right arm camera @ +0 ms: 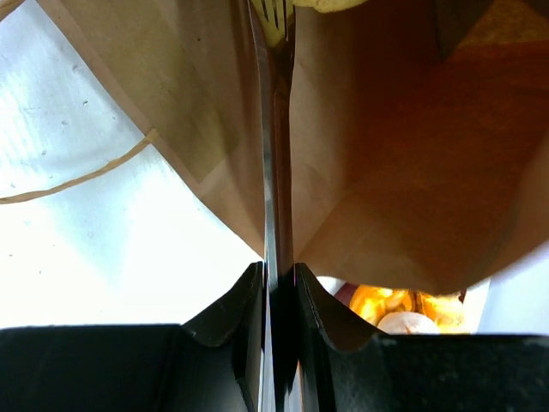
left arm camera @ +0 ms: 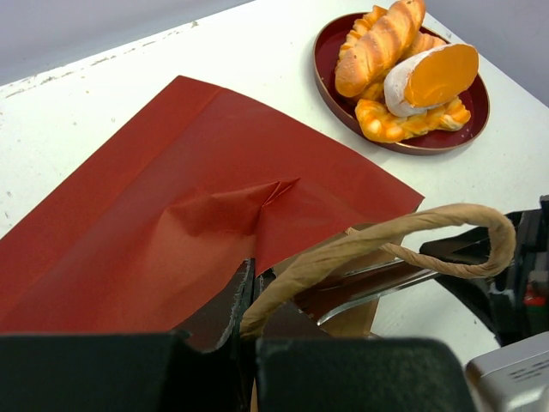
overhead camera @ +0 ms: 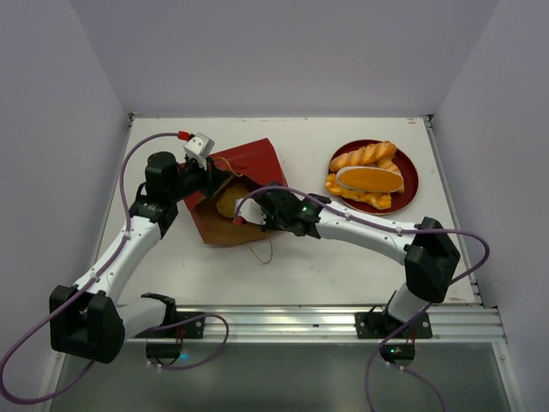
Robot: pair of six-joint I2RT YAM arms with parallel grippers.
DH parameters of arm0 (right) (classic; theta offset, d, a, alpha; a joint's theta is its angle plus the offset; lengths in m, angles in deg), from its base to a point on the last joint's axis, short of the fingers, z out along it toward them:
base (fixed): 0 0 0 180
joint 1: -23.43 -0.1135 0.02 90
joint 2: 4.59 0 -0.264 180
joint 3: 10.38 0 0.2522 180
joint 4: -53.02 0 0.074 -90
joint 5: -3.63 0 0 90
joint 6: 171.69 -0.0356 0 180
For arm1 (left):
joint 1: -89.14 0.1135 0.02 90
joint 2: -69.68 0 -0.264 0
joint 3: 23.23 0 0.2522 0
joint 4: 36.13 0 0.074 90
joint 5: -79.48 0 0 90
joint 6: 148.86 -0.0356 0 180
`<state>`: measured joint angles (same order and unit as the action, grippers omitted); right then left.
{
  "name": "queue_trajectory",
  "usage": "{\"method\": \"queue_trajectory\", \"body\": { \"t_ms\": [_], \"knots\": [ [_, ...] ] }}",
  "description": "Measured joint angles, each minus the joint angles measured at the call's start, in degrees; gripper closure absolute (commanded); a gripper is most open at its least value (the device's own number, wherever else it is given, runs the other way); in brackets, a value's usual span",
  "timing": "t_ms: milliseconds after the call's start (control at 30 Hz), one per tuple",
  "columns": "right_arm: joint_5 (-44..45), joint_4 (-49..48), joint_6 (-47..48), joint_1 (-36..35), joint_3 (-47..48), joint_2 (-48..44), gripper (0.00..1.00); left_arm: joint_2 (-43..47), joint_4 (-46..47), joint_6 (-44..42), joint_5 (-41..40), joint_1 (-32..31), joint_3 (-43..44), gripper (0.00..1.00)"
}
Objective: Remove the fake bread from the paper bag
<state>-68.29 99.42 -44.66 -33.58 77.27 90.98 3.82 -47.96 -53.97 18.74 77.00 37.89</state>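
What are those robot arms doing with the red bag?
They are getting toy bread out of the paper bag, which lies on its side. The left gripper pinches the bag's edge, jaws shut. The right gripper is at the bag's mouth, jaws closed on a metal utensil. One fake bread shows inside. Other pastries sit on the red plate.

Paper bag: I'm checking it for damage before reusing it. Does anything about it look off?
Yes. The paper bag lies on its side, and its red upper wall has a crumpled, puckered crease near the mouth, just ahead of where the left gripper pinches its rim.
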Motion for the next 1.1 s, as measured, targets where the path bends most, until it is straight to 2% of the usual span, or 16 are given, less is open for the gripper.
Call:
{"method": "queue_trajectory", "body": {
  "t_ms": [667, 1100],
  "knots": [
    [-8.7, 3.0, -2.1, 2.6, -2.2, -7.7, 1.0, 0.0, 0.0, 0.0, -0.5, 0.0, 0.0, 1.0],
    [-13.1, 5.5, -2.0, 4.6, -7.1, -18.3, 1.0, 0.0, 0.0, 0.0, -1.0, 0.0, 0.0, 1.0]
  ]
}}
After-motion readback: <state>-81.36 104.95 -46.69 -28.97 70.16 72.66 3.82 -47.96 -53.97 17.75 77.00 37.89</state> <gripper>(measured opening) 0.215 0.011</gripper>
